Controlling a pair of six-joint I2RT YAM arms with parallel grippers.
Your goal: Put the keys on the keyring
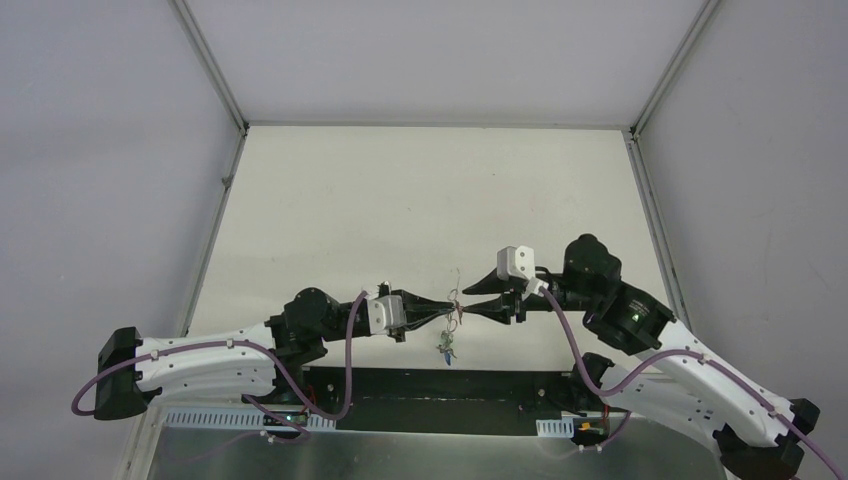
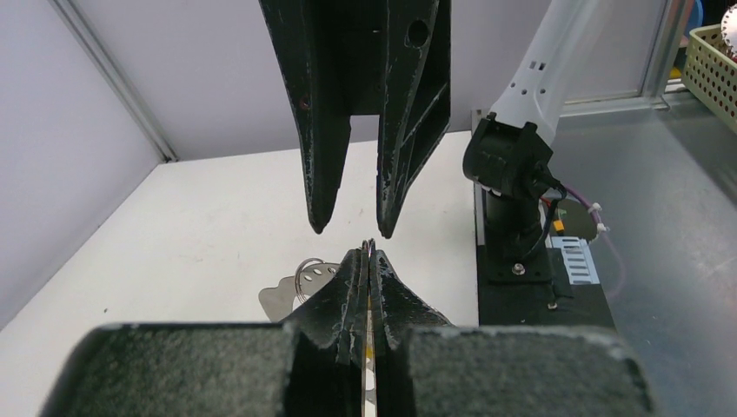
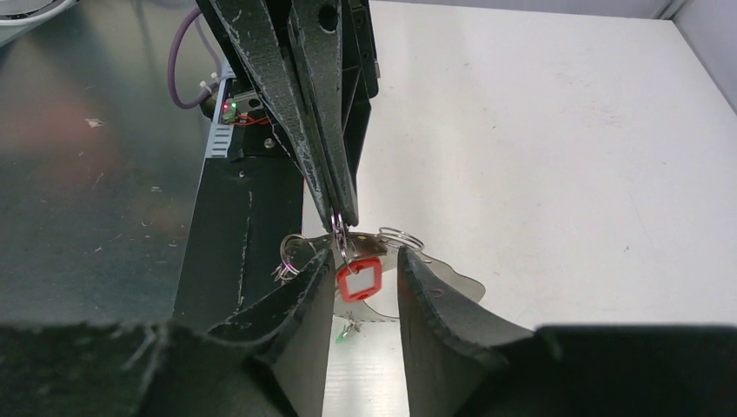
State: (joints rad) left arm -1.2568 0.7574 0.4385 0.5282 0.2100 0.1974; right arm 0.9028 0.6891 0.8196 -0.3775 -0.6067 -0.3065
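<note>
My left gripper (image 1: 447, 305) is shut on the thin wire keyring (image 3: 340, 236), held above the table. From the ring hangs a red-headed key (image 3: 359, 280), with small silvery rings (image 3: 292, 251) and flat silvery keys (image 3: 452, 276) behind it. A bunch of keys (image 1: 446, 346) dangles below the grippers, one of them green (image 3: 341, 334). My right gripper (image 3: 361, 261) faces the left one tip to tip. It stands open, with its fingers either side of the red key and not clamping it. In the left wrist view the ring's wire (image 2: 369, 247) pokes out between the closed left fingertips.
The black base plate (image 2: 521, 295) and the right arm's base (image 2: 510, 169) lie just to the side of the grippers. A bare metal sheet (image 3: 96, 191) runs along the near edge. A wicker basket (image 2: 717, 52) stands off the table. The white tabletop (image 1: 430, 200) stretches behind.
</note>
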